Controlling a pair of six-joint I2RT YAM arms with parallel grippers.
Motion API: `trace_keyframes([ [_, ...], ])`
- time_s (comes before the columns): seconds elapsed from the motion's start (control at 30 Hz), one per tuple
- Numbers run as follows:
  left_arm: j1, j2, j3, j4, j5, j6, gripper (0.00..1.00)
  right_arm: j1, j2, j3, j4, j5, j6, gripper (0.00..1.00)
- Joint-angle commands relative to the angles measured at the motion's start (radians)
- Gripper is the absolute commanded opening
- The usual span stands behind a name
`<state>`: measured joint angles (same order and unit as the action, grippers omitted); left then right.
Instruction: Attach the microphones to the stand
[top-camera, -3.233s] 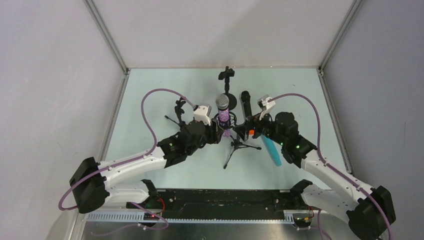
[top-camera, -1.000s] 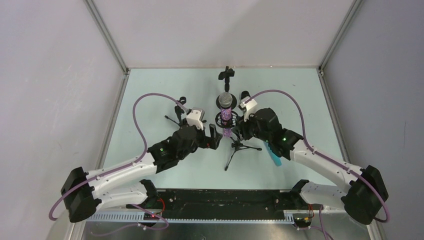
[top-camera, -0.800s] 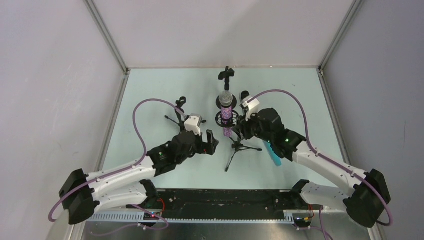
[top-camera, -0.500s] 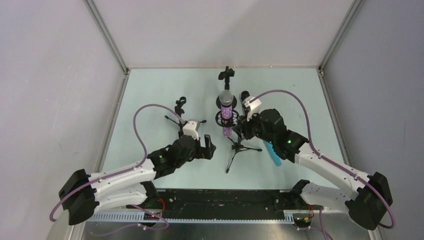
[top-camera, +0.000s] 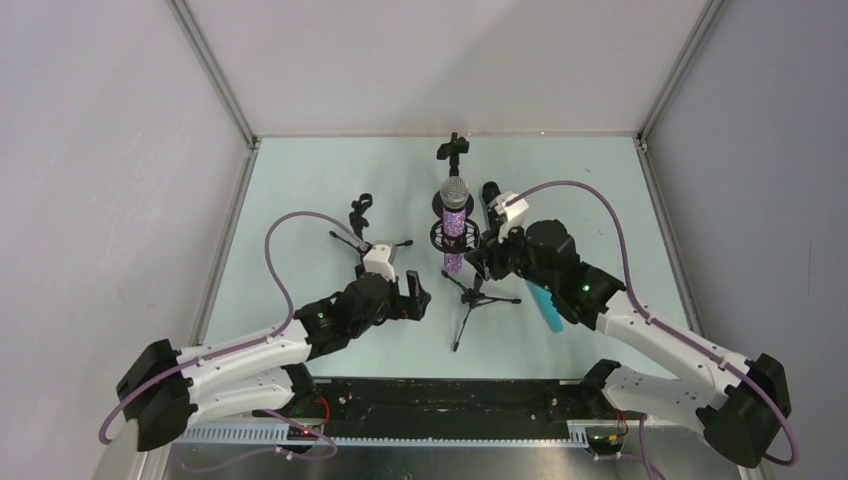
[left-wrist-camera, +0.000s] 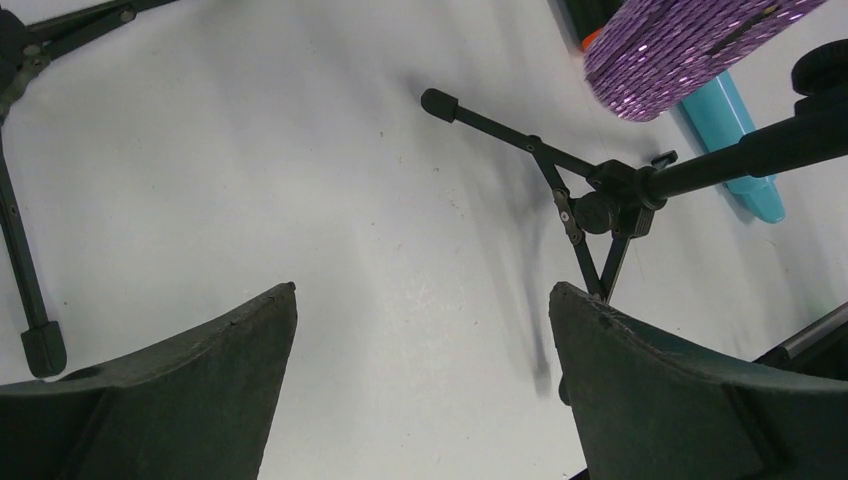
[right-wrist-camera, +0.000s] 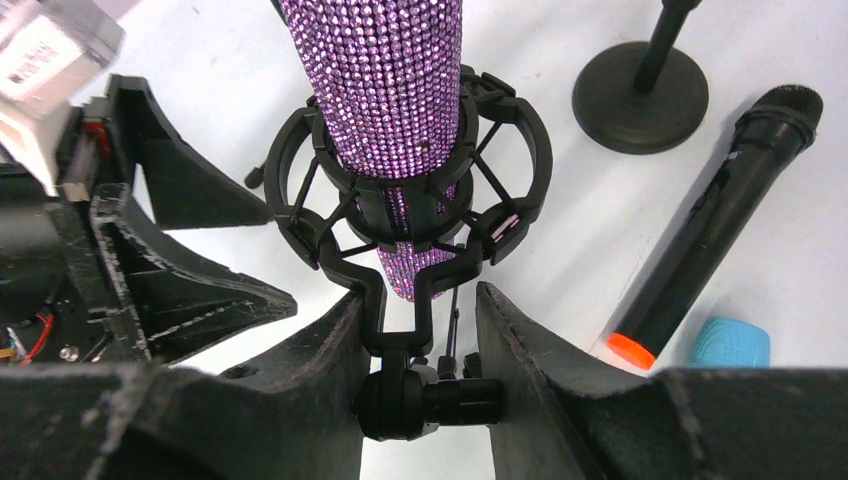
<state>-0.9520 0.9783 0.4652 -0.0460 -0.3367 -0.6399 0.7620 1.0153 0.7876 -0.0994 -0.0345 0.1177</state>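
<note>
The glittery purple microphone (right-wrist-camera: 390, 90) stands upright in the black shock mount (right-wrist-camera: 398, 310) of the middle tripod stand (top-camera: 466, 305), with its silver head (top-camera: 453, 192) on top. The right gripper (right-wrist-camera: 420, 335) has its jaws narrow, pressed from both sides on the joint of this stand just under the mount, while the left gripper (left-wrist-camera: 420, 300) hovers over the bench (left-wrist-camera: 300, 180) near the feet of the stand, jaws wide and nothing between them. The black microphone (right-wrist-camera: 715, 235) with the orange end and the cyan microphone (top-camera: 545, 305) lie on the bench to the right of the stand, close to each other.
</note>
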Motion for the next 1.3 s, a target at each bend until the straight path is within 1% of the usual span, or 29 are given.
trace_keyframes([
  [0.0, 0.005, -0.034, -0.018, 0.020, -0.009, -0.029, 1.00, 0.011, -0.074, 0.043, 0.171, -0.030, 0.040, 0.00],
  [0.23, 0.006, -0.053, -0.018, 0.015, 0.009, -0.021, 1.00, 0.012, -0.094, 0.060, 0.180, -0.007, 0.051, 0.00],
  [0.57, 0.004, -0.066, -0.017, 0.012, 0.024, -0.004, 1.00, 0.011, -0.120, 0.168, 0.132, 0.020, 0.032, 0.00],
  [0.83, 0.005, -0.069, -0.020, 0.013, 0.015, 0.004, 1.00, -0.012, -0.106, 0.252, 0.052, -0.009, 0.058, 0.00],
  [1.13, 0.005, -0.089, -0.037, 0.012, 0.015, 0.009, 1.00, -0.042, -0.141, 0.290, -0.006, -0.033, 0.052, 0.00],
  [1.27, 0.004, -0.116, -0.053, 0.013, 0.006, 0.009, 1.00, -0.085, -0.157, 0.299, -0.024, -0.058, 0.053, 0.00],
])
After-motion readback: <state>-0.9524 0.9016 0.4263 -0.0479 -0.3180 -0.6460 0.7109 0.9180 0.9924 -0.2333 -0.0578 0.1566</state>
